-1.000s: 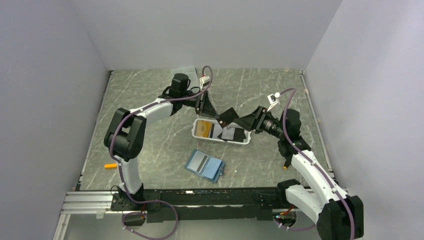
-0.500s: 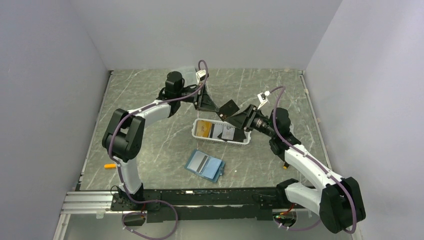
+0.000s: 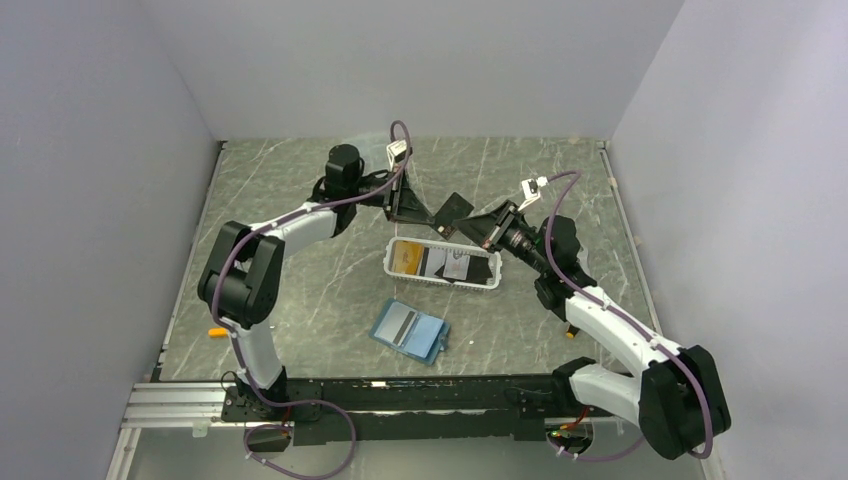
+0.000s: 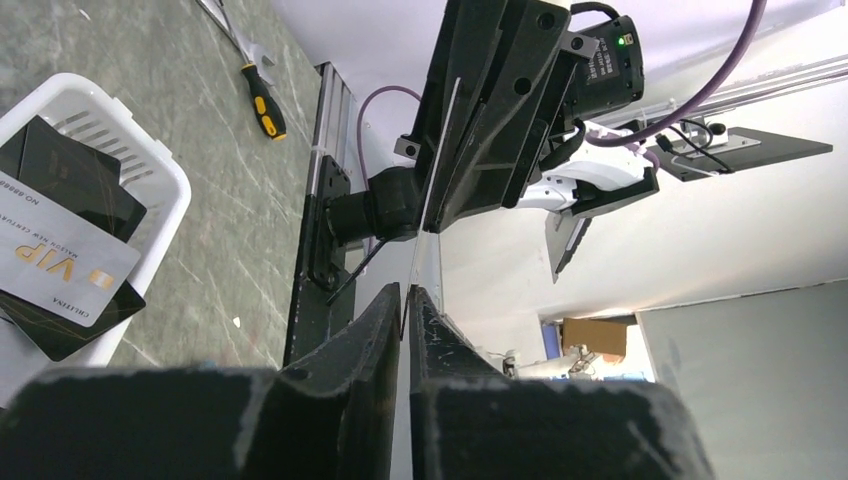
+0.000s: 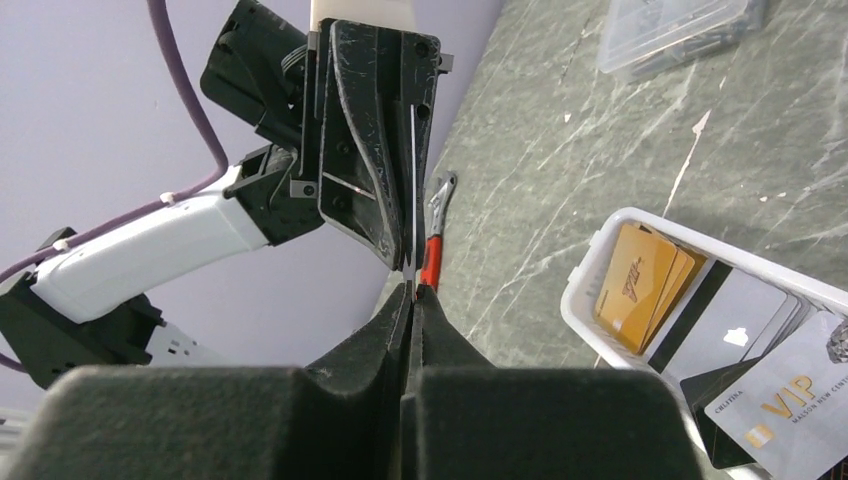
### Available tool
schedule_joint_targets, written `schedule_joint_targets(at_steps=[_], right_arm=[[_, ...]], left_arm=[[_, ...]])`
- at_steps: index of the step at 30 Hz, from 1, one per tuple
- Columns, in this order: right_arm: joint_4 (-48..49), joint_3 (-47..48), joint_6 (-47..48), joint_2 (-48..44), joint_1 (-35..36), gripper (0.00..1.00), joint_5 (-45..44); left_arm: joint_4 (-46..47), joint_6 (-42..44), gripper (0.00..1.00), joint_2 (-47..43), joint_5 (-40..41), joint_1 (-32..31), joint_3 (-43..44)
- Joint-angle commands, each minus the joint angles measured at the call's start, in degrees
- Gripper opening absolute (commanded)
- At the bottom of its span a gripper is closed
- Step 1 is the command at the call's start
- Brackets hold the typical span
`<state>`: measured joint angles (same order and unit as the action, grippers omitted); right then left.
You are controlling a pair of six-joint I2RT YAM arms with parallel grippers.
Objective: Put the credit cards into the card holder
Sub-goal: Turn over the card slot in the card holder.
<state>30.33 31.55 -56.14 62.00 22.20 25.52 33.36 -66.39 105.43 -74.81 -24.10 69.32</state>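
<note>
A black credit card hangs in the air above the white basket, held at both ends. My left gripper is shut on its left end and my right gripper is shut on its right end. Each wrist view shows the card edge-on, as a thin line running from my own fingertips to the other gripper. More credit cards lie in the basket: gold ones, a grey VIP card and black ones. The teal card holder lies open on the table in front of the basket.
The white slatted basket stands mid-table. A clear compartment box sits at the back. A red-handled tool lies at the left of the table, a yellow-and-black screwdriver near the right arm's base.
My right gripper moved up and left to the black card and shut on its free end. The left gripper drew back slightly, still holding the card.
</note>
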Motion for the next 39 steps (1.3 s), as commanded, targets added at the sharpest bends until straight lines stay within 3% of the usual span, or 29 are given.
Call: schedule_joint_targets(at_steps=[1,4,8,10,15,21,28,33,39], right_arm=[[2.4,2.0,0.4,-1.0,0.4,0.00,-2.7],[-0.6,1.5,1.4,-2.3,0.4,0.00,-2.8],[-3.2,2.0,2.1,-1.7,0.5,0.00,0.9],[-3.7,2.2,2.1,-0.9,0.8,0.00,2.0],[-6.6,4.0,3.4,0.9,3.0,0.00,2.1],[-11.4,5.8,5.2,1.7,3.9,0.00,3.4],[-12.4,5.1,5.7,0.0,3.9,0.00,1.6],[-11.3,5.4,5.3,-0.1,3.9,0.00,-0.6],[-10.8,5.3,5.6,-0.9,3.9,0.00,-2.2]], left_arm=[[-1.7,3.7,0.15,-4.2,-0.3,0.0,-0.6],[-2.9,5.1,0.24,-5.4,-0.7,-0.1,-1.0],[-2.5,4.9,0.51,-5.9,-1.0,-0.2,-1.1],[-0.6,3.4,0.53,-5.6,-1.4,-0.3,-1.1],[1.6,1.5,0.45,-5.2,-1.3,-0.7,-1.3],[-7.1,8.3,0.21,-5.8,-0.9,-0.4,0.1],[-12.0,13.0,0.01,-6.4,0.0,-0.3,1.0],[-18.2,17.8,0.00,-7.1,0.8,-0.3,1.8],[-18.2,17.5,0.00,-6.9,1.0,-0.1,1.5]])
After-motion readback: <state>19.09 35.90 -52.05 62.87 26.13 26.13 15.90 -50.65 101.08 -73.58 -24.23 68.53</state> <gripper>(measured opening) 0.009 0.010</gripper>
